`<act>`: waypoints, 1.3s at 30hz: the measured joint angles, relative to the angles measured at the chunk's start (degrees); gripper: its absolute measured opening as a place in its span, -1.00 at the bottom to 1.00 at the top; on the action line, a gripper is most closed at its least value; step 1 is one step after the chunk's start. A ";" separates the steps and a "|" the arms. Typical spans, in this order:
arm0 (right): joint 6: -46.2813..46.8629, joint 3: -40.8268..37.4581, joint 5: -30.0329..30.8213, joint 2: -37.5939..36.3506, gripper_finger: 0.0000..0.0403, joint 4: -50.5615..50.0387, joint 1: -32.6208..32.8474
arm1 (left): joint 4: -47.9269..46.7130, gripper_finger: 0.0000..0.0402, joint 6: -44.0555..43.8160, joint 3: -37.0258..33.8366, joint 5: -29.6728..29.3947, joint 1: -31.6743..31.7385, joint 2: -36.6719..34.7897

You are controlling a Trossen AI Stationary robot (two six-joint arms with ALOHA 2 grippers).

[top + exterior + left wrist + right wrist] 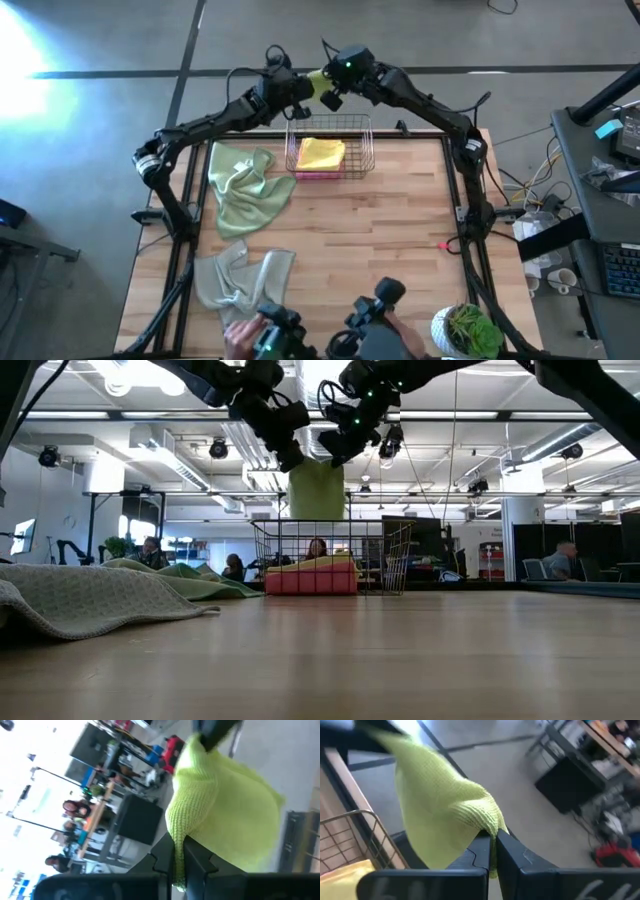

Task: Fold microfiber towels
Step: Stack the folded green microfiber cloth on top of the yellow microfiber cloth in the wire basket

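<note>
I see both grippers raised beyond the table's far edge, behind the copper wire basket. The left gripper and the right gripper are each clamped on a corner of the lime green microfiber towel, which hangs between them above the basket.

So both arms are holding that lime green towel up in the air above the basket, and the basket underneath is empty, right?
Not quite: the copper wire basket is not empty. The high view shows a yellow towel lying on a pink towel inside it. The rest holds: the left gripper and right gripper are both shut on the lime green towel, held above the basket.
</note>
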 joint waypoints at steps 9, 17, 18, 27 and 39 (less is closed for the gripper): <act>-4.20 -0.07 -10.27 5.24 -0.96 -7.87 -2.56 | -8.64 -0.95 -4.12 -3.06 8.66 2.86 0.56; -3.83 -0.03 -10.39 5.17 -0.96 -12.60 -1.25 | -13.91 -0.95 -5.01 -5.59 8.65 0.90 0.26; -3.40 0.28 -10.47 4.90 -0.96 -13.13 -1.26 | -14.90 -0.95 -5.13 -5.58 8.68 0.41 0.15; 1.58 1.48 -20.07 4.40 -0.96 -24.61 -0.76 | -27.24 -0.95 -8.12 -5.21 12.71 -3.83 0.00; 5.30 1.15 -22.20 9.51 -0.96 -28.55 0.15 | -28.17 -0.95 -7.98 -8.33 20.56 -4.89 1.65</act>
